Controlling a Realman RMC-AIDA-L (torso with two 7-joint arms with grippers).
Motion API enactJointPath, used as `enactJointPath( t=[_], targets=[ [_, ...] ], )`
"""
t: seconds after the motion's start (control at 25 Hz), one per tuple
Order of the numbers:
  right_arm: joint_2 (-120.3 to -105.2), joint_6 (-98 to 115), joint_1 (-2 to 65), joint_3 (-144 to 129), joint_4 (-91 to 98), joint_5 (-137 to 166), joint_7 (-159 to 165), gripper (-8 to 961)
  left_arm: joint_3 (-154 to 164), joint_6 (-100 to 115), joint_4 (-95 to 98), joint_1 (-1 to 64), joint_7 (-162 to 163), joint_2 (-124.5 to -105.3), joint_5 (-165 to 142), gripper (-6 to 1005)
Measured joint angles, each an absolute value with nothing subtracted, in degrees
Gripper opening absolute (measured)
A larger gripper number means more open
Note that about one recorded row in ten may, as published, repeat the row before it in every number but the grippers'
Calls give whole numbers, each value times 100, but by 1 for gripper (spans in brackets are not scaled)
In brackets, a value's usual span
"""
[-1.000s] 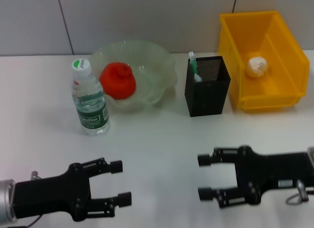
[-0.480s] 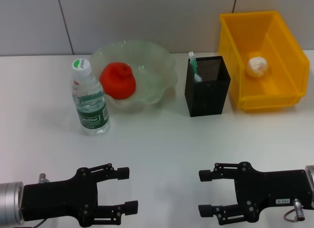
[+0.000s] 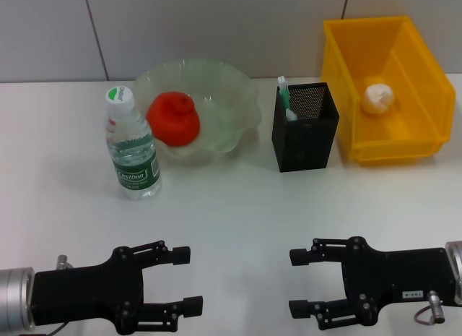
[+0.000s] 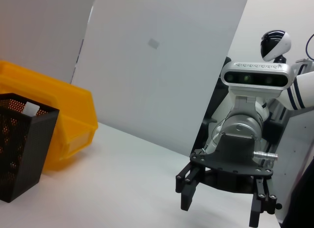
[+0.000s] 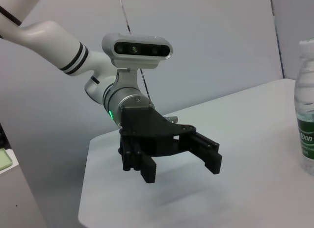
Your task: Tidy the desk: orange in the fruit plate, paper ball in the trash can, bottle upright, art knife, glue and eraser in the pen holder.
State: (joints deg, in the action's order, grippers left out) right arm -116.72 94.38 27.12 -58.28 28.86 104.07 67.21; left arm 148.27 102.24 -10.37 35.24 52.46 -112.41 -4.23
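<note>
Both arms have drawn back to the frame's bottom edge, left gripper (image 3: 185, 278) and right gripper (image 3: 296, 282) released and empty; tidying looks finished.

Across the top of the head view we see a pale grey wall (image 3: 216, 25) split into large panels by thin dark seams, one slanting at upper left, another at upper right. Below it a plain white table (image 3: 231, 220) fills the rest of the frame, meeting the wall along a straight line. The light is soft and even, leaving only faint shadows on the table. In the wrist views we see more bare grey wall.
</note>
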Motion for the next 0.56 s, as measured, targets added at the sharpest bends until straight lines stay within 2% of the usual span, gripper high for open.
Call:
enactJointPath(
  t=[0.56],
  targets=[
    [-11671, 9448, 2725, -5829, 2882, 10407, 6771, 790, 14829, 10248, -1179, 3537, 5295, -11249, -421, 861]
  ],
)
